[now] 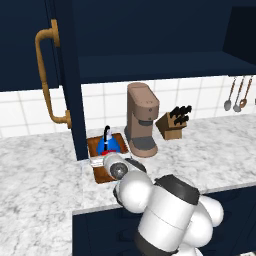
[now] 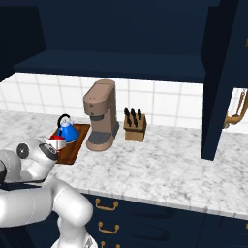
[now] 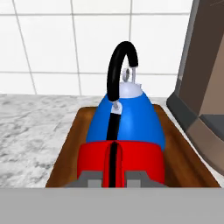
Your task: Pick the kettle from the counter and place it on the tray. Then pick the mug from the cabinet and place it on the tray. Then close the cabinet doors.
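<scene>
I'm counting one kettle [image 3: 127,118], one mug [image 3: 120,162], one tray [image 2: 73,145], one coffee machine [image 1: 141,119] and one knife block [image 2: 134,125]. The kettle is standing on the tray, on the counter [image 2: 160,164] beside the coffee machine. In the hand view the gripper [image 3: 114,177] is setting down the red mug just in front of the kettle. The left base view is showing a cabinet door [image 1: 70,80] standing open; the right base view is showing brass drawer pulls [image 2: 106,205].
</scene>
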